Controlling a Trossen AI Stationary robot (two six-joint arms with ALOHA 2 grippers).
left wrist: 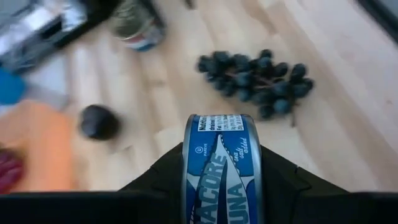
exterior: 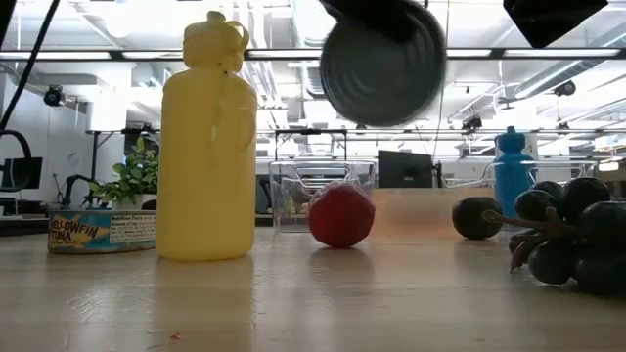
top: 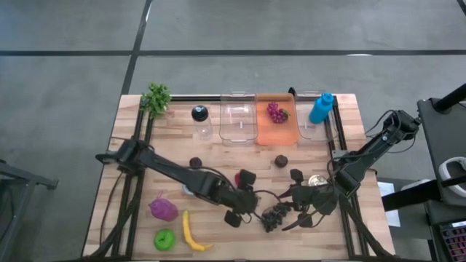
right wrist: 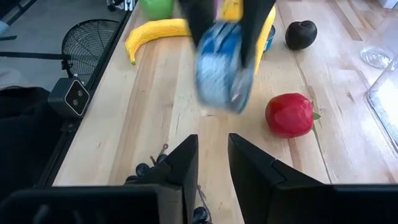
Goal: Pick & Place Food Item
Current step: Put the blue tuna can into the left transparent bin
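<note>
My left gripper (top: 242,198), near the table's middle front, is shut on a blue tuna can (left wrist: 221,149). In the low view the can (exterior: 381,61) hangs well above the tabletop. A bunch of dark grapes (top: 275,215) lies on the wood just to its right. My right gripper (right wrist: 213,163) hovers by the grapes, its fingers a narrow gap apart with nothing between them. A red fruit (right wrist: 289,115) and a dark plum (top: 280,161) rest on the table. My left gripper pinches the tuna can between its two fingers (left wrist: 163,180), one on each side, with the labelled side wall (left wrist: 219,186) facing the wrist camera. The fingers slant down from the table's left. The can stands on edge, lifted clear of the table.
At the far edge stand clear tubs (top: 239,120), an orange tray (top: 277,131) with red grapes and a blue bottle (top: 322,108). A yellow bottle (exterior: 207,147), another tuna can (exterior: 103,231), a banana (top: 191,231), green and purple items sit front left. A third can (top: 317,180) lies right.
</note>
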